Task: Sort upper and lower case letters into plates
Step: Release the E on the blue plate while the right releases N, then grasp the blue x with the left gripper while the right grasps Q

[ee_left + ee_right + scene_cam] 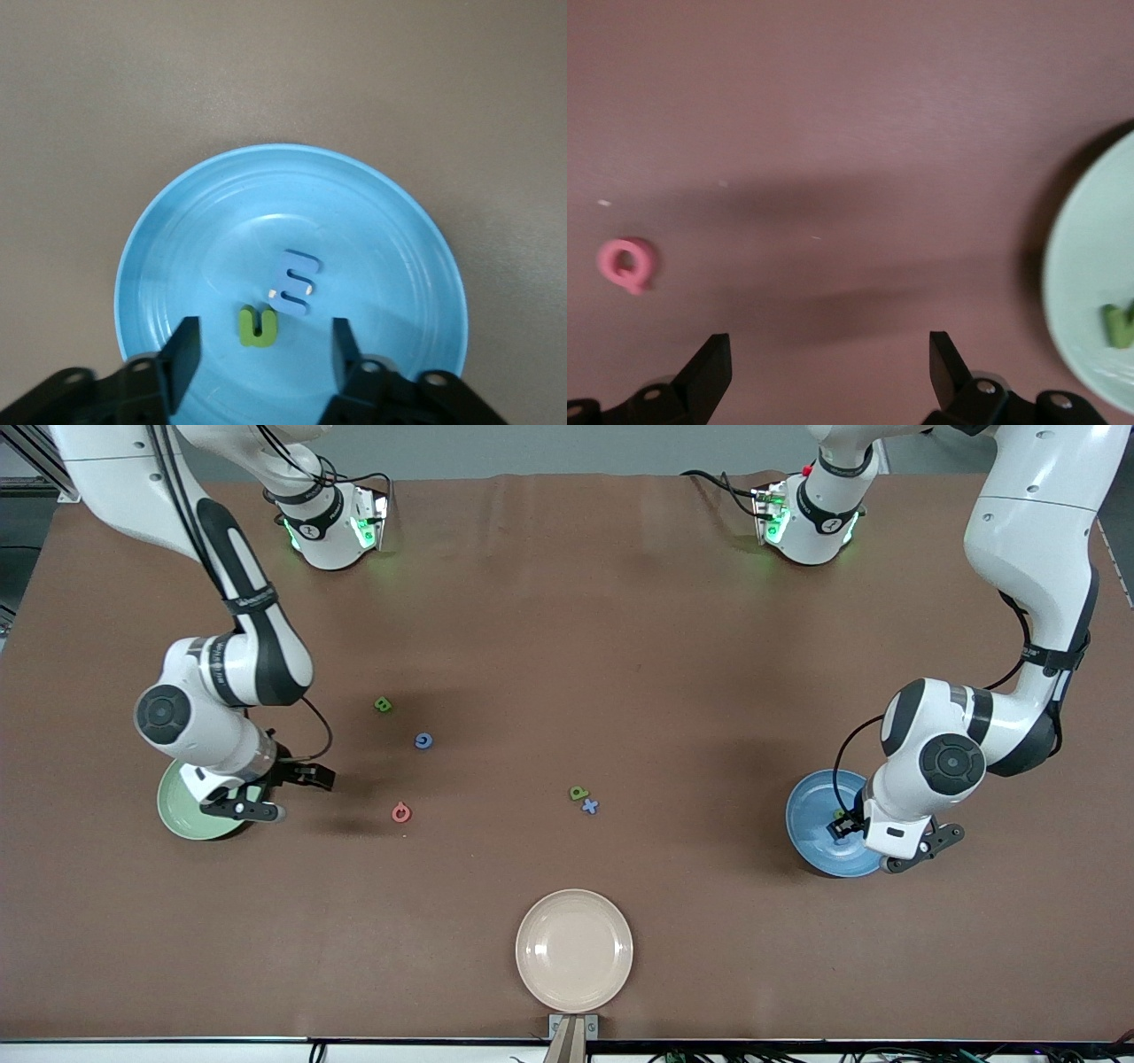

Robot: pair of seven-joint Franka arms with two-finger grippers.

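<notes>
My left gripper (840,825) hangs open just over the blue plate (808,815). In the left wrist view its gripper (263,356) stands over that plate (177,230), where a green n (258,326) and a blue m (294,283) lie touching. My right gripper (282,793) is open and empty over the table at the pale green plate's (182,810) edge. The right wrist view shows the gripper (830,356) above bare table, the red Q (626,264) to one side and the green plate (1081,292) holding a green letter (1118,325).
Loose on the table lie a green B (383,705), a blue G (423,740), the red Q (401,812), a green p (578,793) and a blue t (590,806). A cream plate (574,950) sits near the front edge.
</notes>
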